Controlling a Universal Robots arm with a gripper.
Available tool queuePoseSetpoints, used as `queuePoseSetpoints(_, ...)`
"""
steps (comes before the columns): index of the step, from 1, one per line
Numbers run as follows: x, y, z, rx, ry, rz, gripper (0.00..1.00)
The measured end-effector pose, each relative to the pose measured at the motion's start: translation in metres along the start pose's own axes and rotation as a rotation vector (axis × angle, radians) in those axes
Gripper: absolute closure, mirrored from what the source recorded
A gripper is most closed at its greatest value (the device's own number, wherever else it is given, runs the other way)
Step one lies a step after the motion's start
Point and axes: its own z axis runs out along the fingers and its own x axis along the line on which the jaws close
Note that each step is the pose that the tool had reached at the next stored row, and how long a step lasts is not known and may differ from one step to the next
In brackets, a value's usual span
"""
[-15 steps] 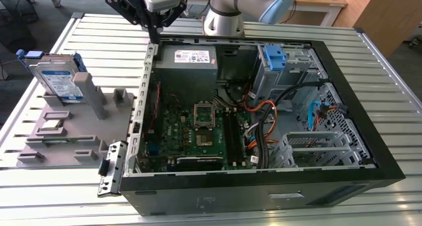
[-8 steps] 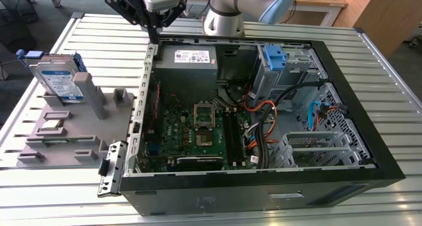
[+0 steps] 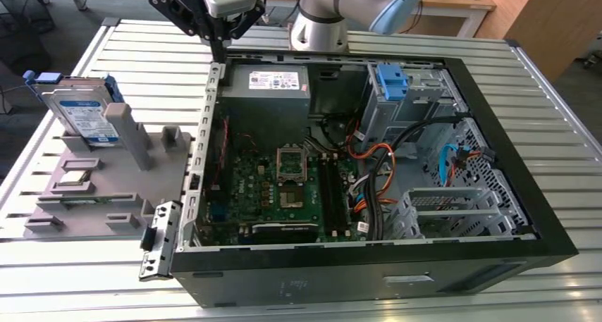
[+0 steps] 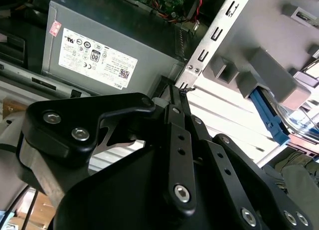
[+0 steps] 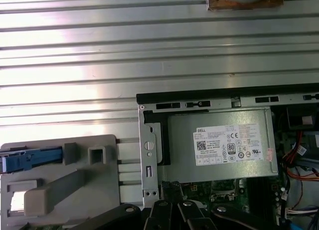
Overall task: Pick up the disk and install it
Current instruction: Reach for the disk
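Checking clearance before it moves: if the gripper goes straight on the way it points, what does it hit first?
The gripper would probably meet the case's slotted metal edge, beside the power supply, though depth is unclear.

Disk [image 3: 84, 118]: flat, rectangular, silver metal, white-and-blue label on the broad face, clipped in a blue plastic frame. Stands upright on one end in a slot of the grey holder [image 3: 103, 188], on the table [image 3: 376, 44] at the exterior view's left. Outside the open computer case [image 3: 376, 265], apart from it. In both wrist views, mainly the blue frame [image 4: 271, 115] [image 5: 30, 160] showing beside the grey holder.
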Motion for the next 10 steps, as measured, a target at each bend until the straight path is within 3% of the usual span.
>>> queuePoseSetpoints(10,0.0022,-0.0002,0.0005,0.0021,-0.0003,0.000,0.89)
